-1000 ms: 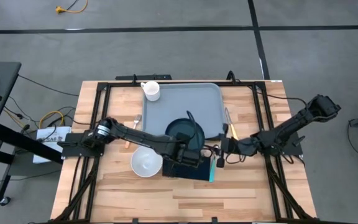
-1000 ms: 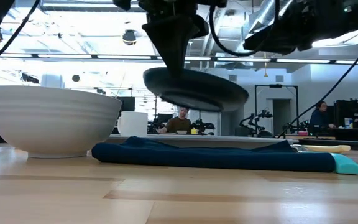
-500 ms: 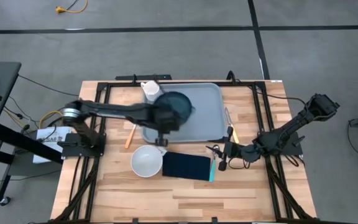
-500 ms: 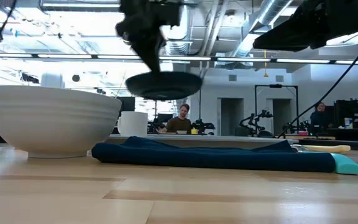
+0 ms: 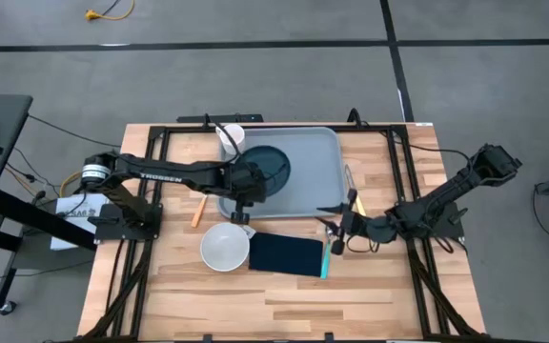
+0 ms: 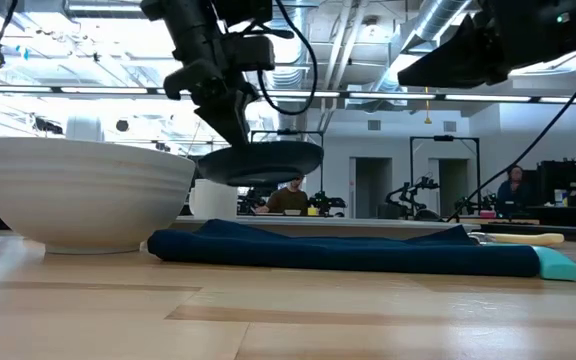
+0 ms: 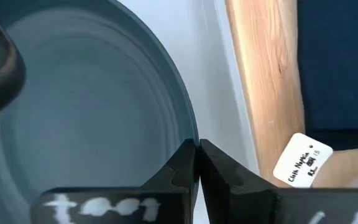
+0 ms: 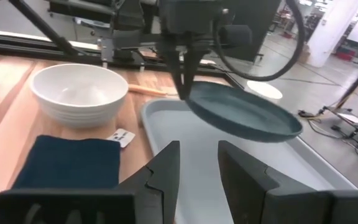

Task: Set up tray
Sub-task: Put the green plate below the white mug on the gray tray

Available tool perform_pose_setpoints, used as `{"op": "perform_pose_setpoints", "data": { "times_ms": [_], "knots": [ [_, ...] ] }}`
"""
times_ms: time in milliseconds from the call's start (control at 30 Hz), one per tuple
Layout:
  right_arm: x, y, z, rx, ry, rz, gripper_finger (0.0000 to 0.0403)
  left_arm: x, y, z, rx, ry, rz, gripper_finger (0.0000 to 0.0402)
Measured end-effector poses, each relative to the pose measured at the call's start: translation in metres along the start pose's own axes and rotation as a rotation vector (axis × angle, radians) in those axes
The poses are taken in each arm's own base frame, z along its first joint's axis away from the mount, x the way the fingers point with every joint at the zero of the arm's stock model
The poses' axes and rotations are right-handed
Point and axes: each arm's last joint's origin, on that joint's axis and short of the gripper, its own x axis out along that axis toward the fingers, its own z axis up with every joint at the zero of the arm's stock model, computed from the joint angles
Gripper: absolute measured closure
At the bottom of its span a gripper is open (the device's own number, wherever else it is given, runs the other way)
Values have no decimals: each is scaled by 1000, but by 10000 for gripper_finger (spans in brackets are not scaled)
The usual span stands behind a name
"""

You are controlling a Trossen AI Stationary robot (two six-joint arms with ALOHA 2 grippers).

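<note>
The dark teal plate hangs over the left half of the grey-blue tray, which lies flat on the table. My left gripper is shut on the plate's rim. From table height the plate shows above the tray, slightly tilted. My right gripper is open and holds nothing; it hovers off the tray's near right corner, and its wrist view faces the plate and the tray. A white mug stands at the tray's far left corner. My left gripper pinches the plate's rim between its two fingers, on the plate's near-left side. The fingers come from above, pointing down. The plate is lifted clear of the tray and hangs slightly tilted from the fingers.
A white bowl and a folded navy napkin with a teal item at its right end lie near the tray. Wooden-handled utensils lie left and right of the tray. Black frame rails run along the table's sides.
My left gripper has carried the plate from above the napkin's far edge toward the table's far and left side, over the tray, and has stayed at about the same height. The plate has stayed in the hold and now hangs more level.
</note>
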Motion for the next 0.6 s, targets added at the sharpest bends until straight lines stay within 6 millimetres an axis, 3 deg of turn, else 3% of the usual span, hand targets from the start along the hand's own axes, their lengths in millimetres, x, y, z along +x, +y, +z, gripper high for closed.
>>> {"op": "perform_pose_setpoints", "data": {
  "times_ms": [200, 600],
  "knots": [
    [1, -1, -1, 8, 13, -4, 301, 9, 2, -2, 19, 32, -21, 401],
    [1, -1, -4, 8, 29, -1, 301, 51, 1, -9, 33, 137, -55, 401]
  ]
}}
